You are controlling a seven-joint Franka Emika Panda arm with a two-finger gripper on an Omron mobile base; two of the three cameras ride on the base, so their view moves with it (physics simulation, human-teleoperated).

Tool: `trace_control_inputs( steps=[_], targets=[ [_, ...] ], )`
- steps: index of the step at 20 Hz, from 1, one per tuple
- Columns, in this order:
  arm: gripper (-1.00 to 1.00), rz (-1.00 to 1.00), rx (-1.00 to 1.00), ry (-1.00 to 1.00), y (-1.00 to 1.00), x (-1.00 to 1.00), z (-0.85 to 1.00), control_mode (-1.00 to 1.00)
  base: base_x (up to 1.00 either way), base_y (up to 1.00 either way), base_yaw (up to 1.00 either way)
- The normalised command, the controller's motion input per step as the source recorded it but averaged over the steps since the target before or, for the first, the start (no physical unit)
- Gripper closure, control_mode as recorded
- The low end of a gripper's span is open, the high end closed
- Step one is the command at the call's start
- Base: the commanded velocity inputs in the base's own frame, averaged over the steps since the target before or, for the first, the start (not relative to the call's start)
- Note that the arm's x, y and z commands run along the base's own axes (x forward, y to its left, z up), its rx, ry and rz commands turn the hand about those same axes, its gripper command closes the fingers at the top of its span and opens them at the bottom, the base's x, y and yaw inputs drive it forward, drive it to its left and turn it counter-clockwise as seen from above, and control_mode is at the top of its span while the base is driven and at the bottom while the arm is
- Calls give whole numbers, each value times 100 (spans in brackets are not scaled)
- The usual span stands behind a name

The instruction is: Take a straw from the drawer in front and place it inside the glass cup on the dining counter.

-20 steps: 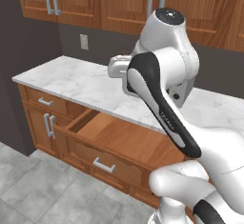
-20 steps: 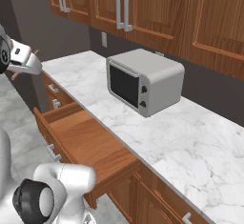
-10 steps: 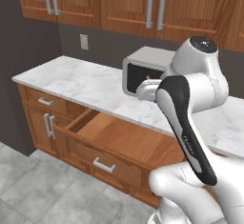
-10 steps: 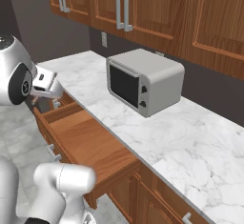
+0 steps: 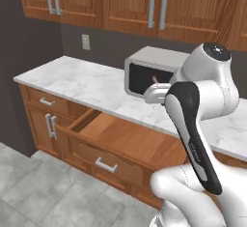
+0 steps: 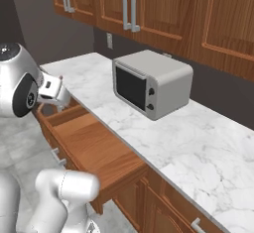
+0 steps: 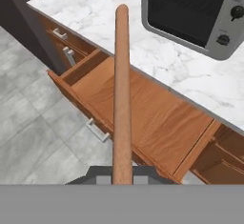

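Hand view: one straw (image 7: 122, 94) apparently pinched by fingers, above one open drawer (image 7: 143, 118); one microwave (image 7: 190, 13).

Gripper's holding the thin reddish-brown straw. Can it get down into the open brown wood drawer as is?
Probably yes. The wide brown wood drawer stands pulled open below the gripper, its floor looks bare, and nothing sits between them. The thin reddish-brown straw it holds lies roughly level over the drawer.

drawer (image 6: 94, 150) pulled open | microwave (image 6: 151, 83) on wall counter (image 6: 198, 143)
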Motion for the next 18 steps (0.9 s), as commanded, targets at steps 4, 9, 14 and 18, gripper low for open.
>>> trace_control_inputs(
  steps=[4, 9, 14, 18],
  targets=[
    [100, 0, 0, 0, 0, 0, 0, 100, -100, 3, 0],
    [100, 0, 0, 0, 0, 0, 0, 100, -89, 30, 2],
    [100, 0, 0, 0, 0, 0, 0, 100, -20, 71, 51],
    [100, 0, 0, 0, 0, 0, 0, 100, -2, 70, 70]
  ],
)
